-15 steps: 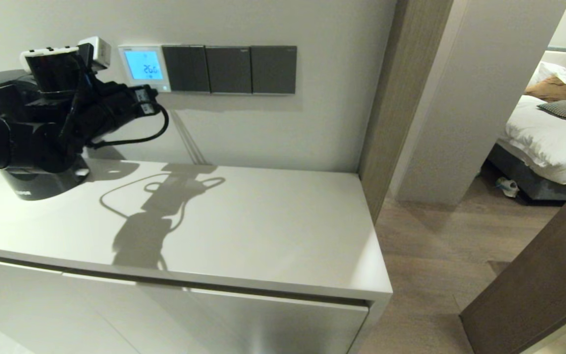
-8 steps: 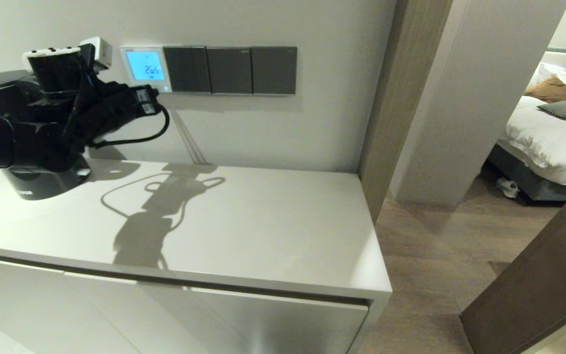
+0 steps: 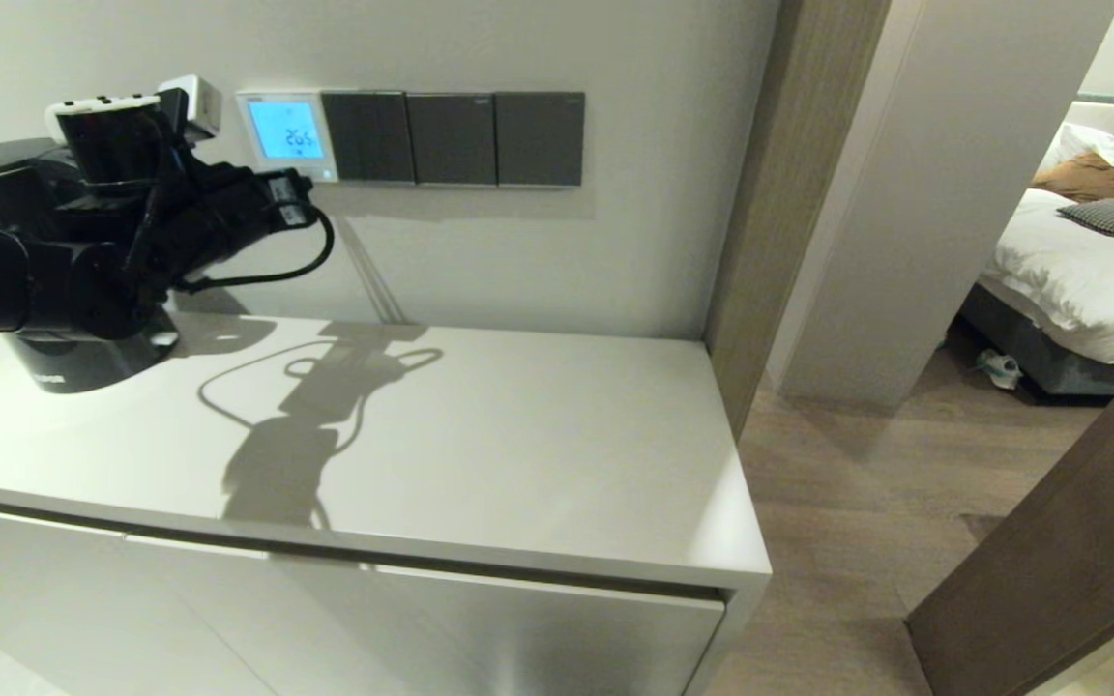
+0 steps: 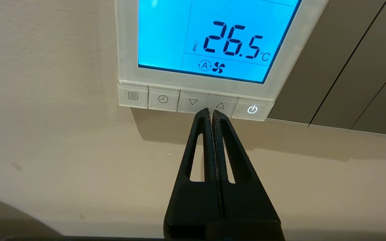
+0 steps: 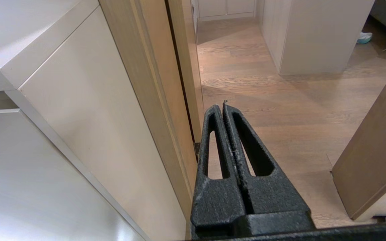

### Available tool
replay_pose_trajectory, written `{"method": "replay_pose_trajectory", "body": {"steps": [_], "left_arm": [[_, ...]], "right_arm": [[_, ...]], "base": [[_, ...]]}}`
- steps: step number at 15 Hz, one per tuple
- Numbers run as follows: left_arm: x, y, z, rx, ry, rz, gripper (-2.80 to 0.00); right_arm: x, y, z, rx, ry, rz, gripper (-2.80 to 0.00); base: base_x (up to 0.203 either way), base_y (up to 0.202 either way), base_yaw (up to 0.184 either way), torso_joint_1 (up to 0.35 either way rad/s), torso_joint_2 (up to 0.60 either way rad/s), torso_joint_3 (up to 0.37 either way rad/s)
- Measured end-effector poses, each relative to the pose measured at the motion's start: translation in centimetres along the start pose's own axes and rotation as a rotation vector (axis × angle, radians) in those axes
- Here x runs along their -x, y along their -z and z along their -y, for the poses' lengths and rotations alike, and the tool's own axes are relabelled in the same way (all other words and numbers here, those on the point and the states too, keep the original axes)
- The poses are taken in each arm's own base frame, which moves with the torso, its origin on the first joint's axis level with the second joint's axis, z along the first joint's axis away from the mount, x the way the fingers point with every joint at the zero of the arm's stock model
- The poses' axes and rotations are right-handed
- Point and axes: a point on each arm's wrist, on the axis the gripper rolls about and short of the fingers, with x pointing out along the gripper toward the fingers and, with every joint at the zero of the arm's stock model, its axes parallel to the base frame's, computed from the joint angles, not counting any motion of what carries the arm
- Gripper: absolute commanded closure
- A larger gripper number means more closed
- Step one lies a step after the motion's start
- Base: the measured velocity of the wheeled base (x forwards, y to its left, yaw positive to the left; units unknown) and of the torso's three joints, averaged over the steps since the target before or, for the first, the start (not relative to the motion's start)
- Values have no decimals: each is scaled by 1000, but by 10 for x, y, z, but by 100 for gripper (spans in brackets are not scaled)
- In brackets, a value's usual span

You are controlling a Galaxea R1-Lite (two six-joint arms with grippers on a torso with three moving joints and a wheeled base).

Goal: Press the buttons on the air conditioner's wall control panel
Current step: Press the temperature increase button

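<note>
Left wrist view shows the panel [image 4: 209, 50] on the beige wall [image 4: 52, 150], its screen [image 4: 218, 36] lit light blue and reading 26.5 °C with a fan sign under the digits. The buttons [image 4: 194, 101] sit in one row along its lower edge: menu, clock, down arrow, up arrow, and a power key [image 4: 252, 109]. The left gripper [image 4: 211, 112] has both fingers pressed together with nothing between them, and its tip is at the lower edge of the row, where the down and up keys meet. In the head view the panel [image 3: 287, 133] is high on the wall, just beside three dark switch plates [image 3: 453, 138], above a white cabinet [image 3: 538, 464]. The right gripper [image 5: 224, 105], also closed and empty, hangs low beside the cabinet's side, over the wooden floor [image 5: 280, 110].
</note>
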Motion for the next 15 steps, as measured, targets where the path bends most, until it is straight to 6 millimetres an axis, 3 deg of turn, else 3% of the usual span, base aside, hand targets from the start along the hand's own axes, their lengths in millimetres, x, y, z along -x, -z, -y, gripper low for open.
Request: {"method": "replay_pose_trajectory", "body": {"steps": [11, 15], "left_arm": [[15, -12, 4, -3, 8, 21, 0], [30, -21, 8, -5, 10, 30, 0]], "right_arm": [[0, 0, 0, 0, 0, 0, 0], [0, 0, 0, 0, 0, 0, 0]], "base": [[0, 0, 0, 0, 0, 0], [0, 0, 0, 0, 0, 0]]}}
